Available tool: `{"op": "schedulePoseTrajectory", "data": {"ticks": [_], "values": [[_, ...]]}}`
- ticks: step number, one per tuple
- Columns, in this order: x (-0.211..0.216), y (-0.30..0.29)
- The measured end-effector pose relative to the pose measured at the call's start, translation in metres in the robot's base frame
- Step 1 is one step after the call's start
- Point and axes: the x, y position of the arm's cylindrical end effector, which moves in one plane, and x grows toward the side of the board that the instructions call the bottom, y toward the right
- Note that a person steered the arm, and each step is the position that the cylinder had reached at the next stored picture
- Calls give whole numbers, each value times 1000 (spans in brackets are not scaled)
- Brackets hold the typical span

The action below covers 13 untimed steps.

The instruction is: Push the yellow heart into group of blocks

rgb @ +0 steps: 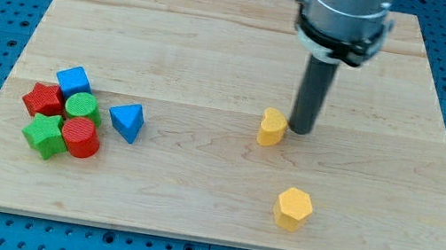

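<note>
Right of the yellow heart (272, 127) sits my tip (302, 132), seemingly touching it, gripping nothing. Blue triangle (127, 120) fronts the cluster; yellow hexagon (292, 209) lies apart

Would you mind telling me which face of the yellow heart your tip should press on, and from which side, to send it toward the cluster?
With no jaws, I push rather than grip. My tip sits against the view's right side of the yellow heart, which seems the proper face: the group of blocks lies to the view's left, slightly lower. Pushing leftward, contact kept near mid-face, should limit turning.
</note>
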Motion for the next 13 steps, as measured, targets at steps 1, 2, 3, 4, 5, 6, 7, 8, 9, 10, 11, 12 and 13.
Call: {"op": "schedulePoseTrajectory", "data": {"ticks": [1,2,3,4,5,6,7,8,9,10,11,12,13], "values": [[0,-28],[-16,-88],[-3,-97],[22,-42],[42,-42],[36,-86],[27,-122],[42,-112],[47,-118],[24,-158],[18,-188],[18,-194],[14,-195]]}}
